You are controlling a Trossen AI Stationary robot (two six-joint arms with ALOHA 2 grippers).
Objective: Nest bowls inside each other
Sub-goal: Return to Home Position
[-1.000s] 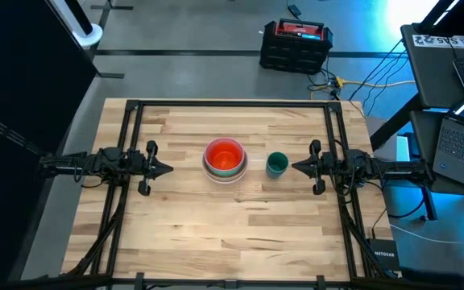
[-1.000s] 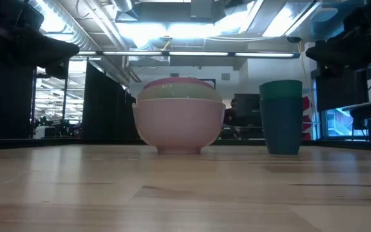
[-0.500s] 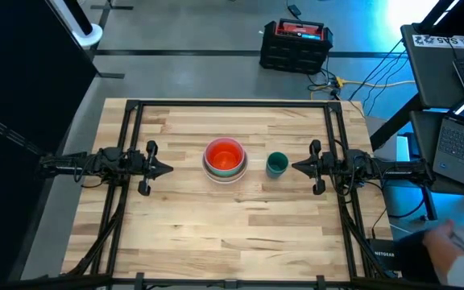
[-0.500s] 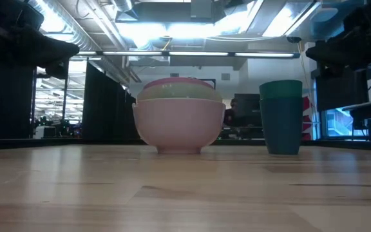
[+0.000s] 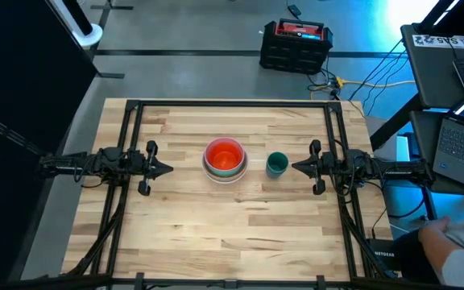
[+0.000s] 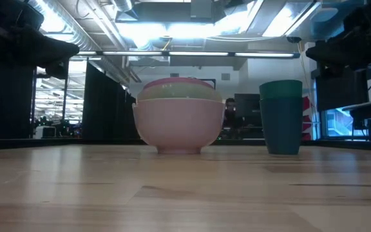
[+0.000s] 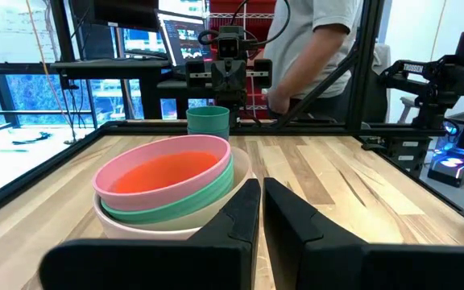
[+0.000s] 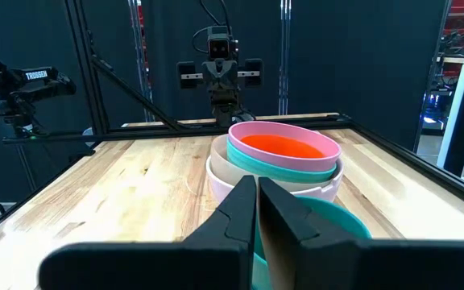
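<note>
The bowls (image 5: 225,159) stand nested in one stack at the table's middle: a red-orange bowl innermost, then pink and green, with a pale bowl outermost resting on the wood. The stack also shows in the low view (image 6: 179,119) and in both wrist views (image 7: 167,181) (image 8: 284,157). My left gripper (image 5: 167,169) hovers level to the stack's left, shut, pointing at it. My right gripper (image 5: 295,167) hovers level at the right, shut, just beside a teal cup (image 5: 276,164). Neither gripper holds anything.
The teal cup (image 6: 282,116) stands upright on the table to the right of the stack. Black frame rails (image 5: 131,177) run along the table's left and right sides. A person's arm (image 5: 449,242) shows off the table's near right corner, beside laptops (image 5: 461,145).
Both arms and the bowls have kept still. A person's arm has come into view beyond the table's near right corner.
</note>
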